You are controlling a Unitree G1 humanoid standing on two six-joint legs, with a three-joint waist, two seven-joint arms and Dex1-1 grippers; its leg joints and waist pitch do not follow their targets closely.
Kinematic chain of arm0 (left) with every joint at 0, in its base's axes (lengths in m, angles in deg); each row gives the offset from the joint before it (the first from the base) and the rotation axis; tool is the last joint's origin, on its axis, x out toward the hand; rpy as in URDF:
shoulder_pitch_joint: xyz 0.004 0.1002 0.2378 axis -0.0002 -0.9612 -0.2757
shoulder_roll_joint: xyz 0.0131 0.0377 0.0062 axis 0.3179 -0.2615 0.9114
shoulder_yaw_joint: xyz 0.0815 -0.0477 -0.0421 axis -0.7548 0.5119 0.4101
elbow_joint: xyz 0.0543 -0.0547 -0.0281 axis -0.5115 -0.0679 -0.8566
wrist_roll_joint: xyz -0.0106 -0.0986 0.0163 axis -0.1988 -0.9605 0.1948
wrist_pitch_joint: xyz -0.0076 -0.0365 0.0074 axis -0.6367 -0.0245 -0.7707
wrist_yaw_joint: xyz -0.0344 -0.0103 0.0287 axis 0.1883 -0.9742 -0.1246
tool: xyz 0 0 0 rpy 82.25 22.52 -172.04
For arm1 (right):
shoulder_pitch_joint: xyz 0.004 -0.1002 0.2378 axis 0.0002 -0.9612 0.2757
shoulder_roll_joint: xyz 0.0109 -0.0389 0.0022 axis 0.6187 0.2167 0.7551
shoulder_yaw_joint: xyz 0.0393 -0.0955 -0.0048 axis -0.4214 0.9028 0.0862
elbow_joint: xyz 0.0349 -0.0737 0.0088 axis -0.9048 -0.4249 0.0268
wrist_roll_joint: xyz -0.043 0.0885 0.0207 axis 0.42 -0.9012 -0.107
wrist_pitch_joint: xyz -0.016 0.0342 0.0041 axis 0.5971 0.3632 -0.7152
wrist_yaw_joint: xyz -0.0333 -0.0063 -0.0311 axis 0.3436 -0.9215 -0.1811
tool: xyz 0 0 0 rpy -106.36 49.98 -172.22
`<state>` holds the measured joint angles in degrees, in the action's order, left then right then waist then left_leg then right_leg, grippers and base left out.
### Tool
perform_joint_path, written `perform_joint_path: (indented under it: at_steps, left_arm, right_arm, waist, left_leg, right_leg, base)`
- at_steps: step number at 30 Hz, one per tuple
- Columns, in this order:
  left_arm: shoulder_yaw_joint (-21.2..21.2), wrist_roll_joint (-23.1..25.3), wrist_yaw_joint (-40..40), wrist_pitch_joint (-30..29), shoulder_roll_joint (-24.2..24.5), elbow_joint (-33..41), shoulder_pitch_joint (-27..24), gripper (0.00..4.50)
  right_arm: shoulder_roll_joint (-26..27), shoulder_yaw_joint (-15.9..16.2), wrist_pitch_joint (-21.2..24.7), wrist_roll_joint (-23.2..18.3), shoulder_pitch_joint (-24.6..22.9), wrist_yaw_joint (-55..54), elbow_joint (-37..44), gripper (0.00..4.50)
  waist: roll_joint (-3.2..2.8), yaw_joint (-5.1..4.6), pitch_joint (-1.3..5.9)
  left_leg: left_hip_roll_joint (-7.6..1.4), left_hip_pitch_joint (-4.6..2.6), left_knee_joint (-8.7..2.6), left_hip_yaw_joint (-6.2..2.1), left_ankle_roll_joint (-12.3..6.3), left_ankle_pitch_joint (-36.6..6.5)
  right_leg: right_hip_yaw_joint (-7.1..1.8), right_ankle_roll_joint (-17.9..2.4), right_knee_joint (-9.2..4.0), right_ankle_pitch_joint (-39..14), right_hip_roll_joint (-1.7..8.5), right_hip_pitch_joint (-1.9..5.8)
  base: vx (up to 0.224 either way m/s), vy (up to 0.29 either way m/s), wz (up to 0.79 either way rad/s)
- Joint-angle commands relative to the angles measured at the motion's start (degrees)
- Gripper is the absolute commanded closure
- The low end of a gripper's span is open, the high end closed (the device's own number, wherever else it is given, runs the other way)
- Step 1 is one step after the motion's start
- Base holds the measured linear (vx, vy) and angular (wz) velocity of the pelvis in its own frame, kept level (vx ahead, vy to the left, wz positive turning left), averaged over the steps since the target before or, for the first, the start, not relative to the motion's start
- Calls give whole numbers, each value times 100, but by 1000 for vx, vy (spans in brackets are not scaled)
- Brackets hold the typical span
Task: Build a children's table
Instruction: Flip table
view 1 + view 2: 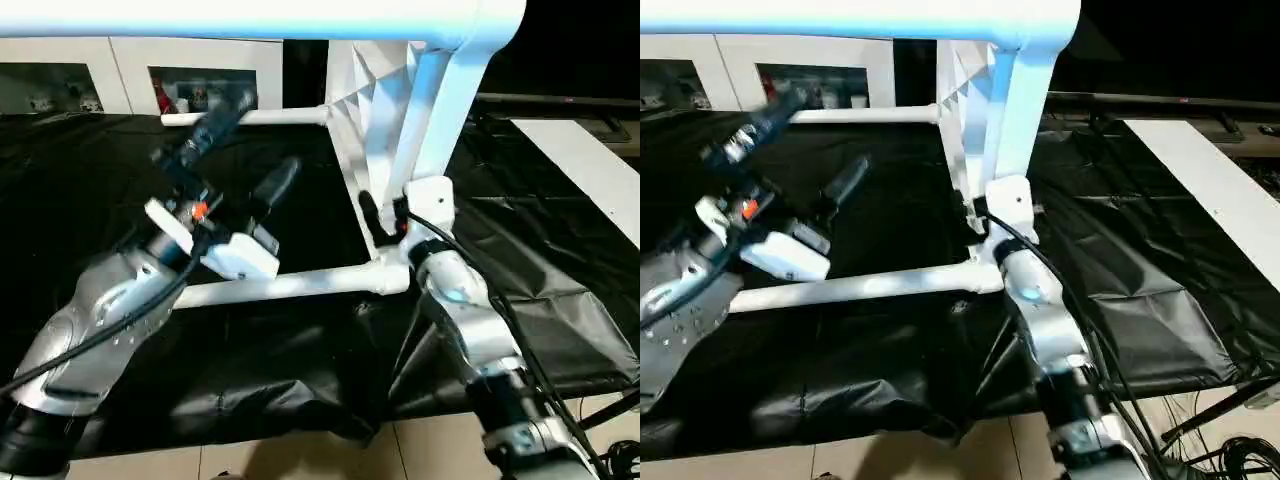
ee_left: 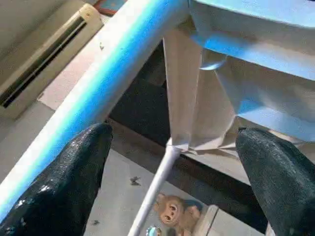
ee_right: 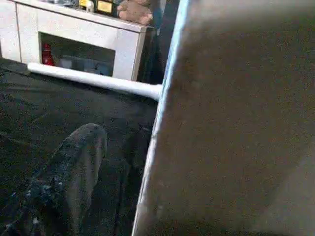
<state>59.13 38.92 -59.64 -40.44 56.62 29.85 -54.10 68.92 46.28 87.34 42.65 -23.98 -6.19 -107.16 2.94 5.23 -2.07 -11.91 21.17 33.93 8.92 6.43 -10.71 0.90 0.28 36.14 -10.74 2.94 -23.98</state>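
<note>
The children's table (image 1: 385,110) lies tipped on its side on the black-sheeted table (image 1: 300,370), with its white top standing on edge and its long white legs (image 1: 290,287) sticking out toward the left. The left gripper (image 1: 235,150) is up in the air between two legs, its jaws wide apart and holding nothing. The right gripper (image 1: 385,215) is right at the corner where the near leg joins the top, its jaws apart too.

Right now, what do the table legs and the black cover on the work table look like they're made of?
Table legs: likely plastic tube, smooth white with a soft sheen and light glare. Black cover: looks like thin plastic sheeting, glossy, creased and wrinkled, hanging loosely over the table edge.
</note>
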Motion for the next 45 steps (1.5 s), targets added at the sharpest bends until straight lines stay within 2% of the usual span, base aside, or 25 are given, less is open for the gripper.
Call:
perform_joint_path:
  at_steps: [1, 5, 6, 7, 8, 10, 11, 13, 15, 18, 20, 21, 24, 27, 31, 34, 41, 45]
  left_arm:
    - [34, 32, -21, 37, 4, -32, -14, 0]
    - [34, 32, -21, 37, 4, -32, -14, 0]
    - [43, 46, -43, 36, 15, -44, -44, 0]
    - [43, 46, -43, 36, 15, -44, -44, 0]
    - [30, 2, -60, -20, 71, -140, -160, 0]
    - [34, 9, -92, -38, 64, -216, -231, 0]
    - [47, 30, -108, -31, 41, -236, -248, 0]
    - [91, 102, -144, -7, -36, -232, -249, 0]
    - [107, 103, -135, 8, -97, -256, -252, 0]
    - [121, 93, -118, 28, -133, -293, -264, 0]
    - [138, 83, -113, 37, -138, -304, -281, 0]
    - [146, 98, -126, 26, -137, -304, -286, 0]
    - [191, 122, -194, 19, -137, -297, -292, 0]
    - [269, 143, -262, 37, -172, -235, -242, 0]
    - [337, -147, -238, 474, -166, -30, -165, 0]
    - [291, -275, -174, 601, -189, 50, -155, 0]
    - [147, -440, -36, 691, -270, -18, -162, 0]
    - [93, -814, 206, 945, -253, -44, -164, 0]
  right_arm:
    - [-3, -90, -39, -50, 80, 14, -41, 11]
    - [-3, -90, -39, -50, 80, 14, -41, 11]
    - [35, -110, -73, -86, 123, 39, -126, 36]
    - [35, -110, -73, -86, 123, 39, -126, 36]
    - [132, -128, -91, -124, 254, 52, -247, 44]
    - [196, -139, -88, -126, 342, 49, -323, 49]
    - [212, -142, -87, -117, 362, 47, -341, 63]
    - [198, -142, -89, -60, 375, 16, -366, 87]
    - [176, -136, -119, -4, 402, -6, -419, 88]
    - [158, -126, -162, 58, 425, -19, -476, 129]
    - [143, -106, -179, 127, 427, -56, -490, 132]
    - [134, -102, -183, 164, 429, -90, -495, 155]
    - [137, -135, -202, 239, 452, -148, -535, 170]
    - [92, -131, -231, 323, 475, -209, -544, 206]
    - [-22, -93, -339, 496, 455, -253, -424, 234]
    - [-76, -103, -361, 559, 433, -265, -358, 242]
    - [-171, -169, -407, 683, 430, -351, -345, 243]
    - [-364, -187, -614, 896, 503, -565, -248, 243]
  waist:
    - [-95, 27, 298]
    - [-88, 40, 297]
    - [-76, 44, 299]
    - [-85, 47, 300]
    - [-42, 45, 294]
    - [-44, 7, 284]
    - [-68, 24, 293]
    - [-78, 36, 297]
    - [-73, 44, 297]
    - [-55, 45, 291]
    - [-52, 53, 298]
    - [-51, 51, 296]
    - [-51, 49, 296]
    - [-48, 48, 297]
    - [-35, 60, 304]
    - [-34, 70, 311]
    - [-30, 76, 311]
    - [-18, 95, 318]
  left_leg:
    - [-19, -42, -393, 37, 278, -1293]
    - [-18, -38, -394, 38, 268, -1287]
    - [-18, -36, -394, 37, 263, -1274]
    - [-21, -39, -395, 36, 261, -1294]
    - [-22, -36, -400, 40, 252, -1327]
    - [-10, 8, -424, 20, 255, -1372]
    - [-22, -33, -409, 26, 267, -1416]
    - [-32, -58, -402, 35, 274, -1365]
    - [-32, -58, -401, 34, 273, -1328]
    - [-27, -55, -400, 37, 266, -1367]
    - [-24, -55, -394, 39, 258, -1303]
    - [-23, -49, -394, 37, 253, -1276]
    - [-24, -52, -392, 40, 260, -1257]
    - [-21, -53, -386, 41, 253, -1240]
    - [-19, -51, -382, 42, 245, -1186]
    - [-20, -50, -368, 50, 220, -1107]
    - [-20, -55, -360, 63, 232, -1074]
    - [-12, -55, -353, 71, 239, -957]
  right_leg:
    - [-151, -600, -362, -784, 276, 230]
    - [-155, -587, -361, -805, 281, 235]
    - [-154, -581, -360, -810, 283, 240]
    - [-155, -588, -361, -833, 290, 234]
    - [-150, -583, -372, -896, 284, 232]
    - [-151, -570, -365, -1114, 302, 253]
    - [-155, -537, -380, -1188, 302, 219]
    - [-157, -600, -364, -917, 286, 206]
    - [-153, -628, -348, -794, 289, 217]
    - [-153, -627, -355, -861, 295, 220]
    - [-154, -620, -348, -801, 291, 226]
    - [-153, -619, -343, -769, 290, 231]
    - [-153, -621, -341, -767, 290, 229]
    - [-153, -609, -341, -749, 287, 232]
    - [-149, -615, -331, -652, 280, 239]
    - [-151, -638, -312, -516, 284, 247]
    - [-154, -607, -311, -555, 277, 242]
    - [-153, -623, -294, -418, 270, 247]
  base:
    - [0, 0, 0]
    - [0, 0, 0]
    - [0, 0, 0]
    - [0, 0, 0]
    - [0, 0, 0]
    - [0, 0, 0]
    - [0, 0, 0]
    - [0, 0, 0]
    - [0, 0, 0]
    - [0, 0, 0]
    - [0, 0, 0]
    - [0, 0, 0]
    - [0, 0, 0]
    - [0, 0, 0]
    - [0, 0, 0]
    - [0, 0, 0]
    - [0, 0, 0]
    - [0, 0, 0]
